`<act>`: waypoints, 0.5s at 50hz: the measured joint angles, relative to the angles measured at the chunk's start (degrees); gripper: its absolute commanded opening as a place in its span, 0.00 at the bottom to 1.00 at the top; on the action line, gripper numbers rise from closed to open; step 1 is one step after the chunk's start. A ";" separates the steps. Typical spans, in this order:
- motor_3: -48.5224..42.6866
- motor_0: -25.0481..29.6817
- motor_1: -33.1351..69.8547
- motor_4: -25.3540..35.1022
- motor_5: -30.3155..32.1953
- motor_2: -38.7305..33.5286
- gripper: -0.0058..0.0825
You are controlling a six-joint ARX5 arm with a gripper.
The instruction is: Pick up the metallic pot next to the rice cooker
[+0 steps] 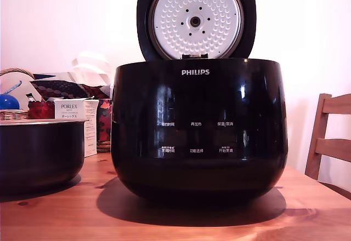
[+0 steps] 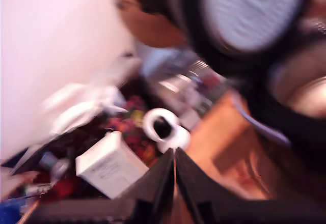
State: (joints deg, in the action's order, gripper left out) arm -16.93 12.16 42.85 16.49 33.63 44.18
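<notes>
The metallic pot [image 1: 38, 153] is a dark round bowl with a thin pale rim, standing on the wooden table [image 1: 181, 224] at the exterior view's left. Beside it, at the middle, stands the large glossy black Philips rice cooker [image 1: 200, 126], its lid [image 1: 196, 17] raised to show the dimpled silver plate. The arm does not show in the exterior view. The wrist view is badly blurred. In it my gripper [image 2: 174, 158] has its two dark fingers pressed together with nothing between them, and the cooker's lid [image 2: 254, 10] and open cavity [image 2: 305, 91] lie beyond. I cannot make out the pot there.
Behind the pot are a white PORLEX box [image 1: 77, 123], a wicker basket [image 1: 13, 112] with a blue object, and patterned cloth. A wooden chair [image 1: 329, 142] stands at the exterior view's right. The wrist view shows the white box [image 2: 109, 165] and a white ring-shaped object [image 2: 163, 127].
</notes>
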 measured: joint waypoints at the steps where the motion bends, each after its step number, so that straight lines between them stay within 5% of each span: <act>1: -1.25 0.00 0.00 0.48 0.00 0.00 0.04; 9: -12.96 0.00 0.00 1.01 9.05 0.00 0.04; 25: -28.50 0.00 1.95 1.01 14.01 1.11 0.06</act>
State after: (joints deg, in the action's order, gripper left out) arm -45.43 12.16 44.80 17.50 47.64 45.30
